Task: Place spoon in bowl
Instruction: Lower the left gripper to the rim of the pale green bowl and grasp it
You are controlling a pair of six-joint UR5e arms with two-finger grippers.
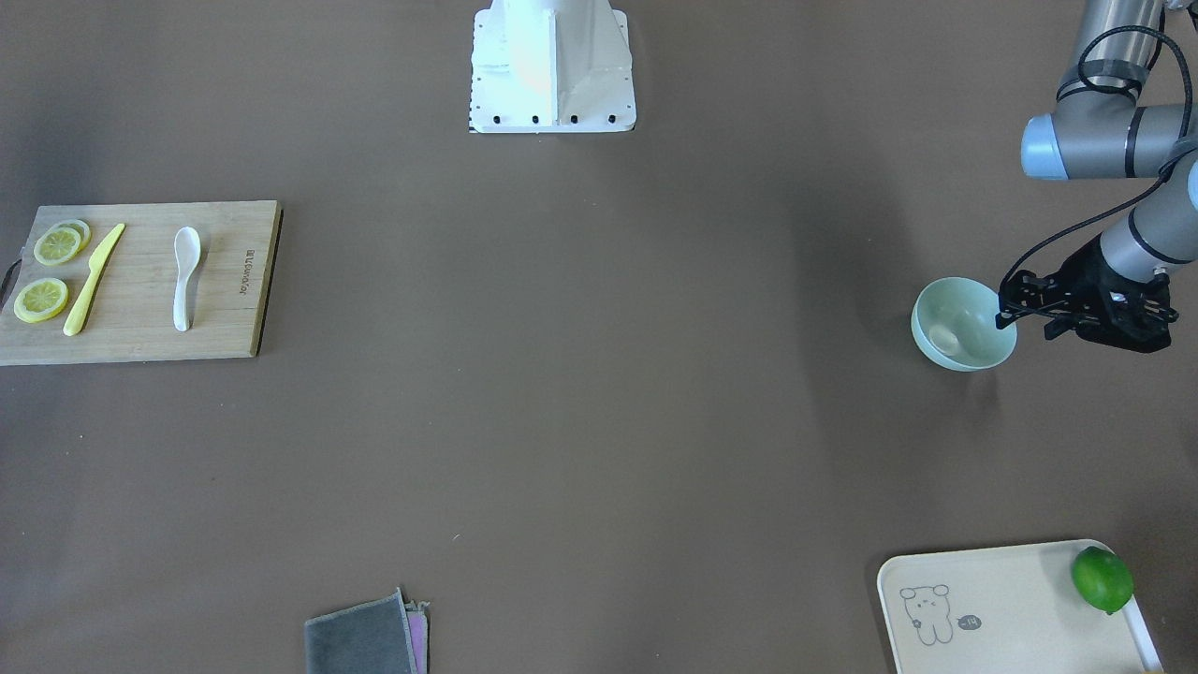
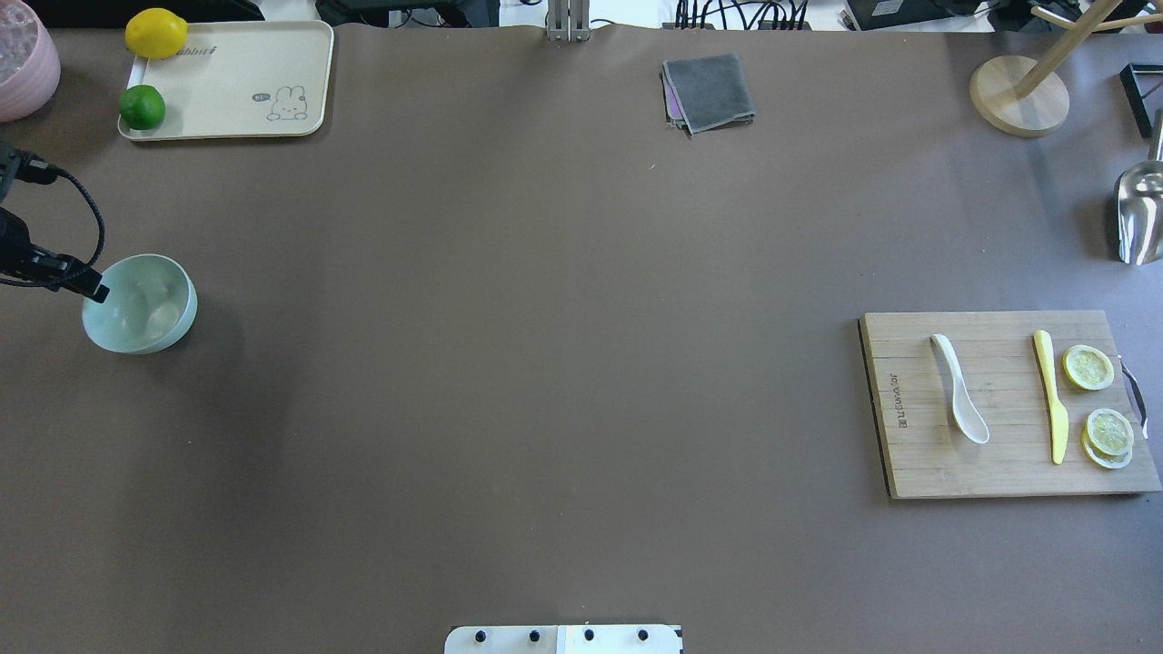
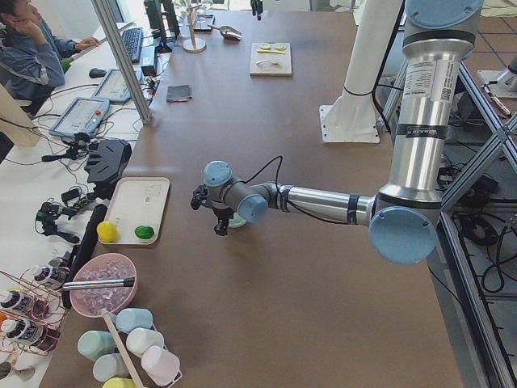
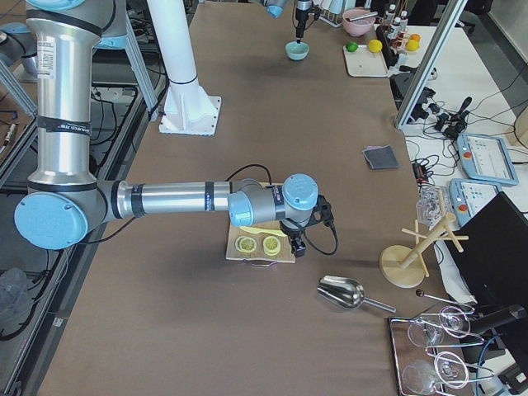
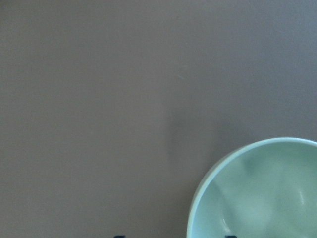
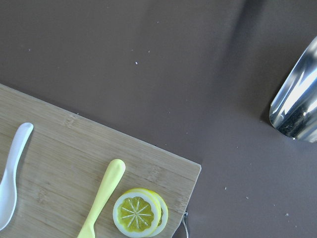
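Hovering at the board's point(image 2: 999, 463) edge, right claw point(image 4: 296, 246) (grip: can't tell) is nearest the lemon slices, the spoon's scoop pointing robotward; left claw point(image 1: 1003, 312), spread, straddles the bowl's point(image 1: 973, 361) rim.

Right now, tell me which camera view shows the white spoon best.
Overhead exterior: the spoon lies whole and unobstructed on the cutting board. Exterior front-facing shows it nearly as well. The right wrist view crops it at the edge; exterior left shows it tiny; the others don't show it.
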